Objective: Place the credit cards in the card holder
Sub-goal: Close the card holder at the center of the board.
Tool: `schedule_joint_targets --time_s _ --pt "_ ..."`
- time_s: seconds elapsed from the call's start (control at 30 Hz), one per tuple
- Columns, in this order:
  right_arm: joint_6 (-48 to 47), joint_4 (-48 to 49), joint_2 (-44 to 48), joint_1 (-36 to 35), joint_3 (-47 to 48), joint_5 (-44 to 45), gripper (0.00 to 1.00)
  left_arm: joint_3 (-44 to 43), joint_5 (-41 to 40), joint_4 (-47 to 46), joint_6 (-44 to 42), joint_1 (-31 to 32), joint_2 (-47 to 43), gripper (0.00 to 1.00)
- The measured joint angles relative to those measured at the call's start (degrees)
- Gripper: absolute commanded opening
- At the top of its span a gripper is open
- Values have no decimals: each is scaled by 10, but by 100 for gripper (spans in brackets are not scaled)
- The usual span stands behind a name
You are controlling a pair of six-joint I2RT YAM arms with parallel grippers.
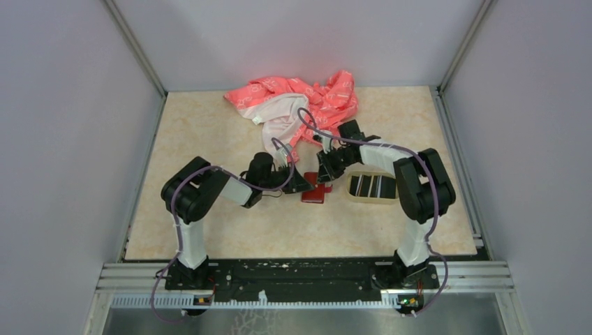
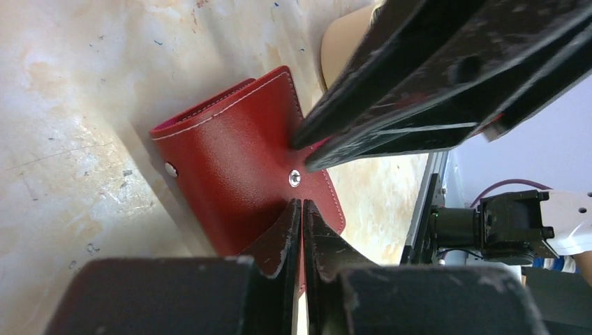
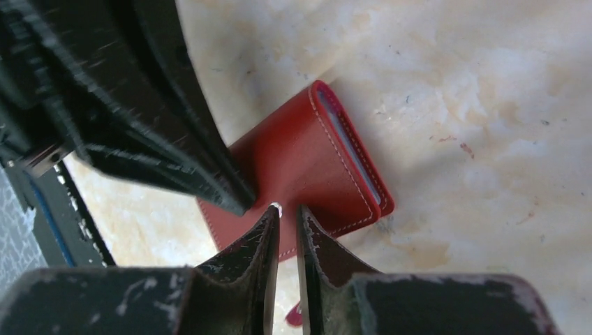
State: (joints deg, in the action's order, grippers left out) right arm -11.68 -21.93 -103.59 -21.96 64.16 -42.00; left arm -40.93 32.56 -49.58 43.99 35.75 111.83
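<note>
I'm over the dark red leather folding card holder (image 2: 230, 167), lying at 9 o'clock of the beige oval tray (image 1: 370, 201), left gripper (image 2: 302, 204) shut on nothing, right gripper (image 3: 287, 209) narrow and empty, aiming to unfold it.

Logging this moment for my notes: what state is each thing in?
card holder: folded, flat on table, not held.
left pincer: shut, empty, at card holder.
right pincer: slightly open, empty, over card holder.
cards: lying in tray, untouched.
cloth: crumpled.

Credit cards (image 1: 372, 185) — tiny overhead, count unclear (card holder (image 1: 314, 196) partly covered)
</note>
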Motion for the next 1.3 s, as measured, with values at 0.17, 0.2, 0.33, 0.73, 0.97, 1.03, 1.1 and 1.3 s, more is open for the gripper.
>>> schedule_joint_targets --time_s 0.17,0.2,0.33,0.73,0.97,1.03,1.1,1.3 --pt "13 -26 -44 -20 49 47 13 3 -6 -3 -5 1 -5 31" --pt "14 -30 -47 -21 55 50 13 5 -9 -1 -10 1 -12 36" --pt "12 -36 -48 -23 60 59 14 17 -38 41 -44 2 -65 44" --pt "-80 -83 17 -19 59 58 31 -13 -69 93 -113 3 -54 31" --pt "-143 -153 76 -16 75 91 42 -39 -125 136 -119 31 -53 29" --pt "-149 -173 69 -16 77 113 44 -43 -149 146 -118 43 -57 28" --pt "-149 -192 59 -16 77 137 45 -43 -171 153 -116 50 -62 28" --pt "-132 -209 36 -17 75 187 46 -34 -203 151 -103 60 -69 27"
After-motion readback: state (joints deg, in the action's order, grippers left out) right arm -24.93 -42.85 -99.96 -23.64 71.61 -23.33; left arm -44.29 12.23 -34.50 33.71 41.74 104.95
